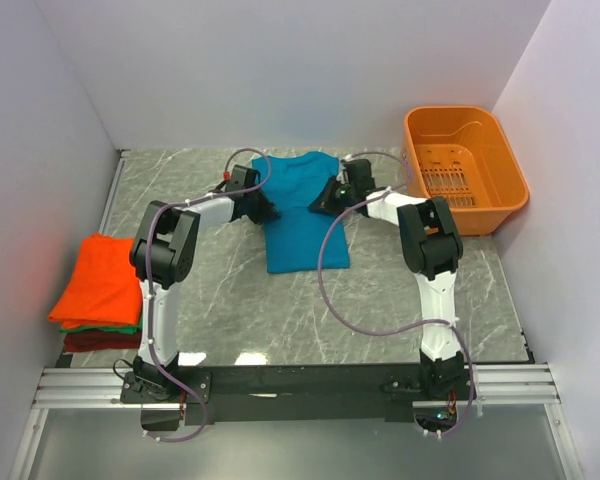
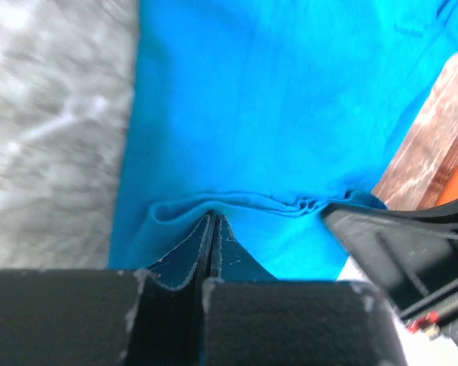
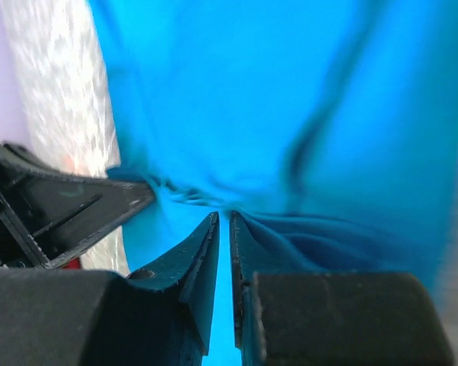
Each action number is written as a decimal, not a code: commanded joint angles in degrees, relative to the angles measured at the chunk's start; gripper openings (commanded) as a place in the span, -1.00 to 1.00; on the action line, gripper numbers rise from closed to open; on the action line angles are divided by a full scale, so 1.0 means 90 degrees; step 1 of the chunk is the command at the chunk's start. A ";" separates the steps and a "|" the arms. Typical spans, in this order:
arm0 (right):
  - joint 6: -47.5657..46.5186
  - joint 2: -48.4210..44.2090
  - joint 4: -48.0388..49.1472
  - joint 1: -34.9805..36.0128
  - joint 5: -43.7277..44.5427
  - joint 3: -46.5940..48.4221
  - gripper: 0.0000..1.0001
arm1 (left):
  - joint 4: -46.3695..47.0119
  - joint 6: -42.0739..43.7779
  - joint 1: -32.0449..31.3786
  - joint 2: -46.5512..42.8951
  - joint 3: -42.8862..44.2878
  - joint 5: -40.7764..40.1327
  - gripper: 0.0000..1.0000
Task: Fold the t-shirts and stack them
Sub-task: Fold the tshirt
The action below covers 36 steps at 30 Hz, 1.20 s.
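1. While three folded t-shirts, orange over green and dark red, lie stacked near left, one is left to do.
2. Mid-table, the left gripper and right gripper each pinch the blue t-shirt, which I judge not fully folded.
3. Far right stands the basket.

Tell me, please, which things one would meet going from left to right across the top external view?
stack of folded t-shirts, orange on top → teal-blue t-shirt, spread on the table → orange basket
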 commanded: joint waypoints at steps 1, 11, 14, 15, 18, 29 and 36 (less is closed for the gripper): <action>0.0460 -0.0096 0.0567 -0.0449 -0.0232 -0.0303 -0.64 | -0.0085 -0.0036 0.0196 0.0017 -0.0175 -0.0340 -0.99; 0.0344 -0.0389 0.0081 -0.0703 0.0431 -0.0664 -0.66 | -0.0086 -0.0036 0.0372 -0.0012 -0.0321 -0.0311 -0.99; 0.0237 -0.0457 -0.0134 -0.0703 0.0656 -0.0587 -0.66 | -0.0095 0.0012 0.0431 -0.0041 -0.0292 -0.0272 -0.99; 0.0207 -0.0467 -0.0135 -0.0703 0.0714 -0.0558 -0.67 | -0.0105 0.0051 0.0460 -0.0051 -0.0273 -0.0272 -0.99; 0.0071 -0.0614 -0.0437 -0.0703 0.0968 -0.0451 -0.66 | -0.0173 0.0139 0.0490 -0.0138 -0.0175 -0.0301 -0.99; -0.0388 -0.1531 -0.1160 -0.0518 0.1388 -0.0226 -0.64 | -0.0398 0.0803 0.0617 -0.0597 0.0558 -0.0077 -0.95; -0.0496 -0.2935 -0.1248 -0.0040 0.1554 -0.1249 -0.51 | 0.0128 0.0462 0.0568 -0.2215 -0.0992 0.0264 -0.62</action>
